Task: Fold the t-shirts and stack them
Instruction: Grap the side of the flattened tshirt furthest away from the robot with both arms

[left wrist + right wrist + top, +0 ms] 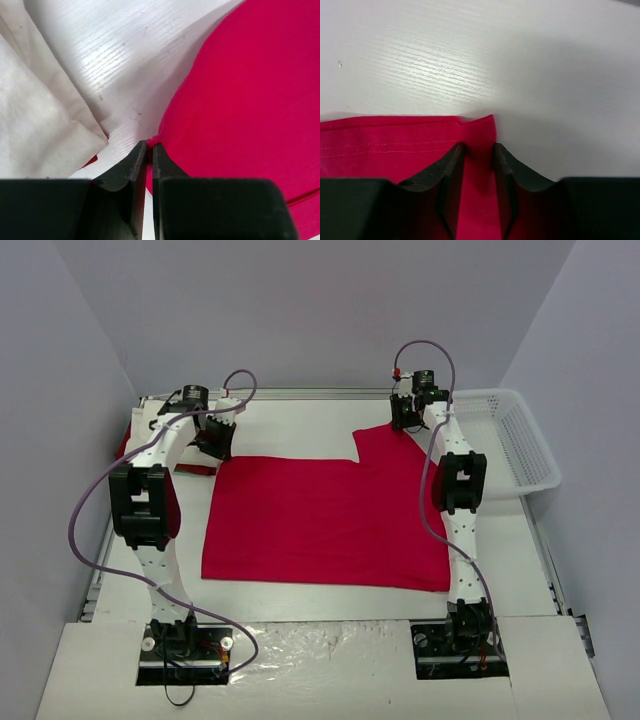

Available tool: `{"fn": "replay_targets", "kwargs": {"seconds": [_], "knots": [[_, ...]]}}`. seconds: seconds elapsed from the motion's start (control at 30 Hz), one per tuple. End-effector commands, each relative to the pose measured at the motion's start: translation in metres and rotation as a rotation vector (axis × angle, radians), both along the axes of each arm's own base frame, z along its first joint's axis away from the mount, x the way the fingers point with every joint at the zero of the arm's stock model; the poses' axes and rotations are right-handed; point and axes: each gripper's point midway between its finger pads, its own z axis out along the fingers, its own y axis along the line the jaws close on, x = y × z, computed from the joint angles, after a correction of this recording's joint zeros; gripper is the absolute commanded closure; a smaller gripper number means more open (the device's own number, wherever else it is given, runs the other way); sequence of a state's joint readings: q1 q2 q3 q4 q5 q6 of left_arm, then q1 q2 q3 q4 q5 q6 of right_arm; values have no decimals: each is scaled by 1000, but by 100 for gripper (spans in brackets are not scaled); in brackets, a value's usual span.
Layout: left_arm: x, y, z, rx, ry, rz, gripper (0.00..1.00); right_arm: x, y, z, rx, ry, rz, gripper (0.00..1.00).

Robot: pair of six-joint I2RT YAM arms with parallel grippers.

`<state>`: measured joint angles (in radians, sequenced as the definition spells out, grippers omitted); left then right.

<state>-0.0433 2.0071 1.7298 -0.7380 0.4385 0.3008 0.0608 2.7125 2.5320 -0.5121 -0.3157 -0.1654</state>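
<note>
A red t-shirt (320, 520) lies spread flat in the middle of the table. My left gripper (214, 440) sits at its far left corner, and in the left wrist view this gripper (150, 145) is shut on a pinch of the red edge (240, 100). My right gripper (407, 418) is at the shirt's far right corner. In the right wrist view its jaws (479, 147) stand a little apart on either side of the stitched hem corner (395, 142), where the cloth puckers up between them. A white t-shirt (35, 125) lies folded beside the left gripper.
A white plastic lattice basket (520, 445) stands at the table's far right. More red cloth (124, 445) shows at the left edge, partly hidden behind my left arm. Grey walls close in the table on three sides.
</note>
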Motion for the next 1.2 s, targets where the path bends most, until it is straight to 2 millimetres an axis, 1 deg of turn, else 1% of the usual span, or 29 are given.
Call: {"fn": "replay_targets", "kwargs": {"seconds": [0.0,0.1,0.17,0.2,0.27,0.3,0.4,0.43,0.47,0.5,0.53,0.57,0.6,0.63,0.67,0.7,0.73,0.77,0.83,0.87,0.93,0.97,1.03,1.07,1.1,1.13,1.17], "knots": [[-4,-7,2,9,-11,-31,98,-18,-4,-45,-50,112,-15,76],[-6,-6,-1,24,-7,-33,98,-18,-8,-50,-71,115,-21,81],[-7,-8,-1,24,-4,-36,98,-17,-10,-51,-75,113,-24,87],[-7,-8,-1,24,-2,-36,98,-17,-11,-52,-80,114,-23,93],[-7,-9,-2,27,-2,-41,98,-16,-12,-49,-85,108,-19,100],[-7,-9,0,26,-3,-41,98,-16,-12,-48,-89,105,-16,100],[-6,-9,8,20,-16,-45,98,-15,-9,-34,-89,84,4,100],[-4,-9,12,22,-25,-47,98,-13,-9,-19,-85,62,7,100],[-4,-9,17,22,-31,-47,98,-15,-8,-16,-86,62,15,100],[-3,-9,22,18,-39,-48,98,-14,-8,4,-84,36,18,100],[-2,-9,25,18,-46,-49,98,-15,-8,13,-85,24,20,100],[-3,-9,29,19,-50,-52,98,-19,-8,16,-85,30,23,100],[-3,-9,30,15,-53,-56,98,-19,-9,38,-81,-3,24,100],[-4,-9,32,14,-57,-59,98,-22,-7,47,-77,-8,30,100],[-5,-8,35,19,-65,-64,98,-29,-8,46,-78,8,36,100],[-4,-6,36,27,-71,-65,98,-32,-7,68,-75,-24,43,100],[-5,-4,37,33,-82,-64,98,-35,-7,75,-72,-26,45,100],[-6,-5,38,27,-84,-72,98,-42,-7,87,-70,-34,50,100],[-10,-4,37,31,-82,-85,98,-50,-8,97,-71,-42,63,100],[-13,-4,35,32,-68,-92,98,-57,-8,107,-66,-47,66,100],[-18,-4,31,24,-50,-103,98,-62,-7,116,-63,-57,81,100],[-19,-5,31,20,-49,-105,98,-67,-7,123,-65,-65,81,100],[-21,-6,34,-1,-57,-108,98,-71,-9,131,-64,-72,76,100],[-25,-7,32,-12,-51,-112,98,-76,-9,137,-65,-75,75,100],[-26,-9,36,-24,-64,-118,98,-79,-9,140,-64,-76,74,100],[-28,-7,37,-29,-66,-119,98,-83,-9,150,-64,-89,76,100],[-32,-7,35,-36,-60,-122,98,-87,-9,153,-63,-89,78,100]]}}
